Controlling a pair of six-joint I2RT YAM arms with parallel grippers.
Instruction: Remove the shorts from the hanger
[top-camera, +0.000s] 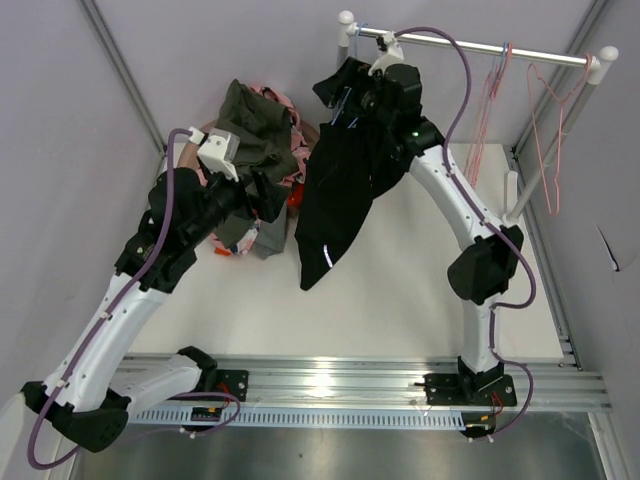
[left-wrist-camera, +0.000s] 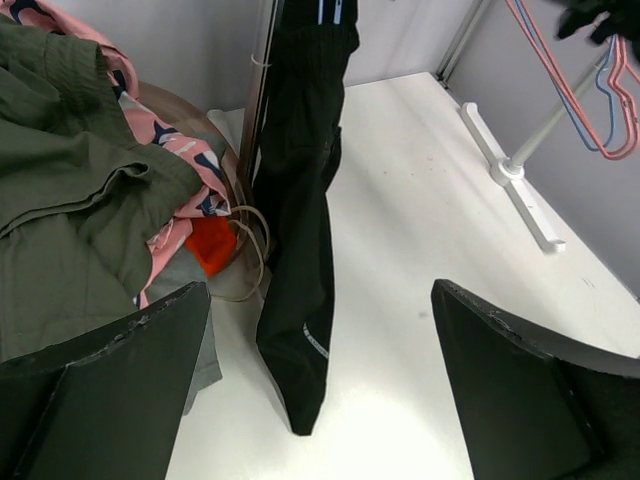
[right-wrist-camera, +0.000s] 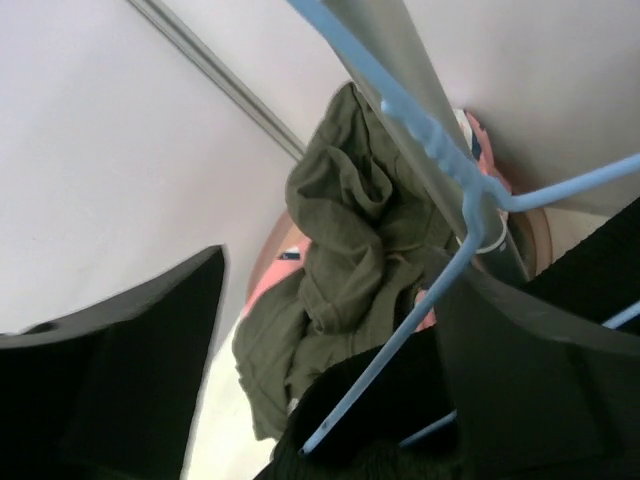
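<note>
Black shorts (top-camera: 335, 200) hang from a blue hanger (right-wrist-camera: 440, 160) at the left end of the rail (top-camera: 470, 45), their lower tip (left-wrist-camera: 300, 330) close to the table. My right gripper (top-camera: 352, 100) is up at the waistband, open, with the hanger's arm and the black cloth (right-wrist-camera: 400, 430) between its fingers (right-wrist-camera: 150, 340). My left gripper (left-wrist-camera: 320, 290) is open high beside the shorts' middle, holding nothing. Olive shorts (top-camera: 255, 125), pink patterned shorts (left-wrist-camera: 190, 165) and orange shorts (left-wrist-camera: 212, 245) lie heaped to the left.
The heap sits in a brown-rimmed basket (right-wrist-camera: 540, 235) at the back left. Empty pink hangers (top-camera: 545, 110) hang at the rail's right end, above the stand's white foot (left-wrist-camera: 520, 180). Grey walls close in on both sides.
</note>
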